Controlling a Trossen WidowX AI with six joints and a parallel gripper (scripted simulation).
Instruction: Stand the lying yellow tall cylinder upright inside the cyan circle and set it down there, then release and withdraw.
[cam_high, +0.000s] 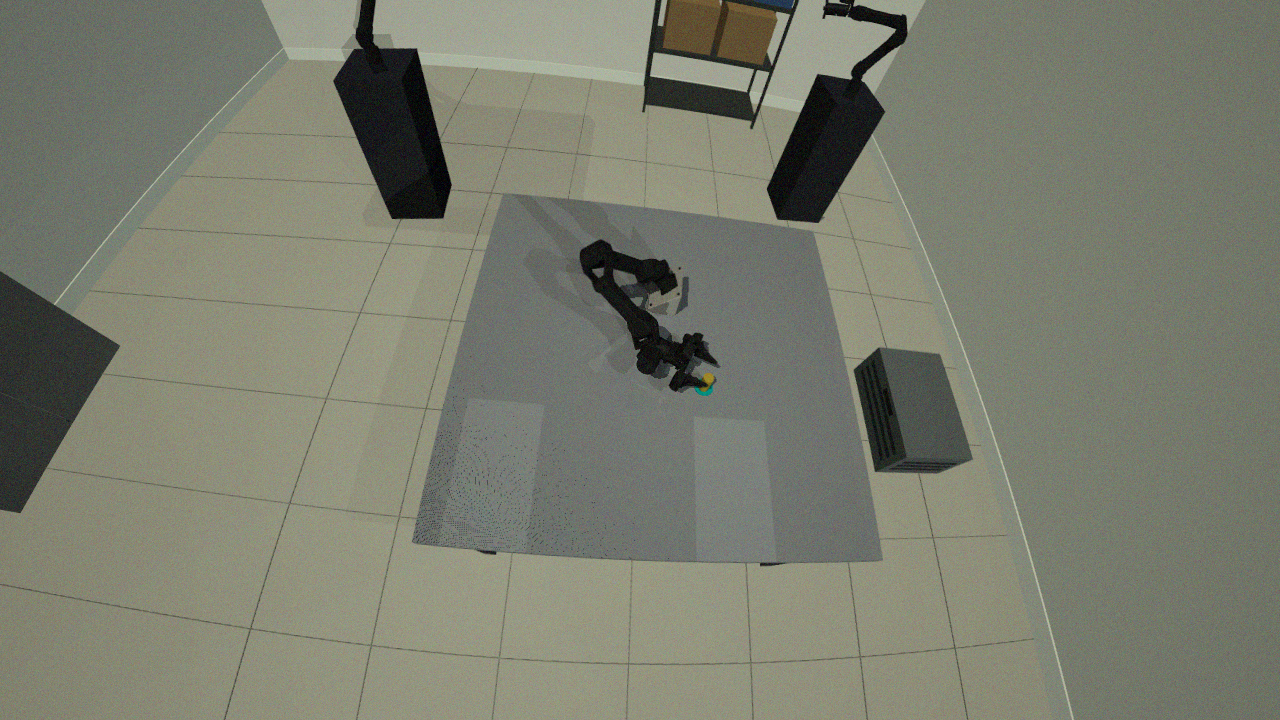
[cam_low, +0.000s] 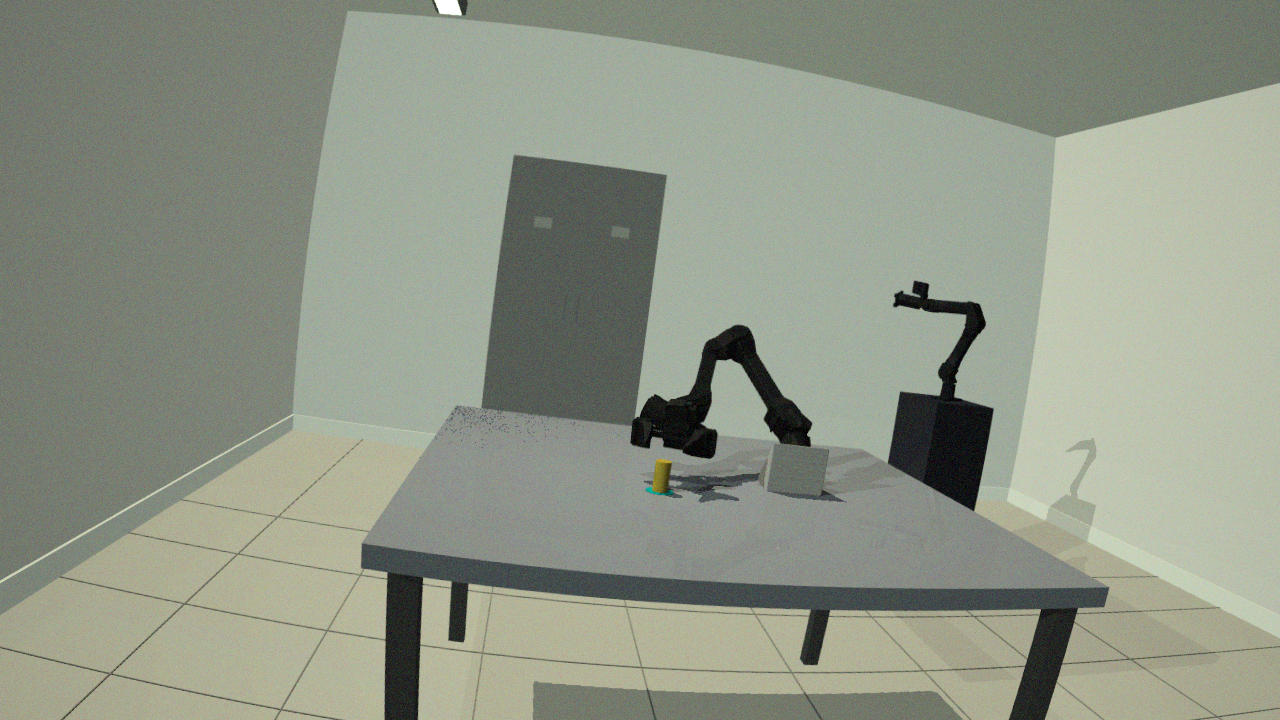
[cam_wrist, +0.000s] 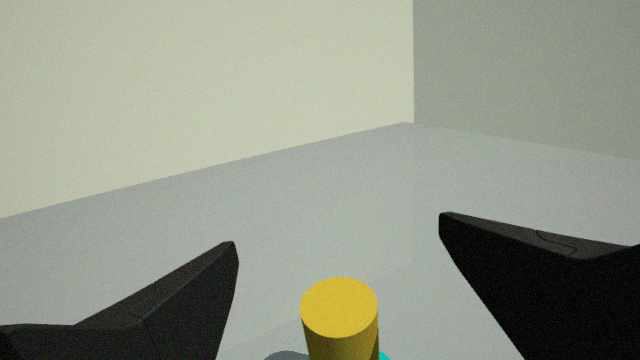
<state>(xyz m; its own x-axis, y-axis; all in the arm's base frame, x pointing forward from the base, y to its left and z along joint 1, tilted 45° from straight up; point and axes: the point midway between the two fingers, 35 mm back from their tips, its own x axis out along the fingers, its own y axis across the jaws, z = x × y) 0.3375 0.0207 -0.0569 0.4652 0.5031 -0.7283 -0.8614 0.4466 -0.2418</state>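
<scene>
The yellow tall cylinder stands upright on the cyan circle. Part of the circle shows around its base in the top and exterior views; in the wrist view only a sliver shows at the bottom edge. My gripper is open wide and holds nothing. In the wrist view its fingers are on both sides of the cylinder with gaps, and the cylinder's top is lower in the picture than the fingertips. In the exterior view the gripper is above and behind the cylinder.
The grey table bears the arm. A pale block stands at the arm's base, to the right of the cylinder in the exterior view. Black pedestals and a dark grey cabinet stand on the floor, off the table.
</scene>
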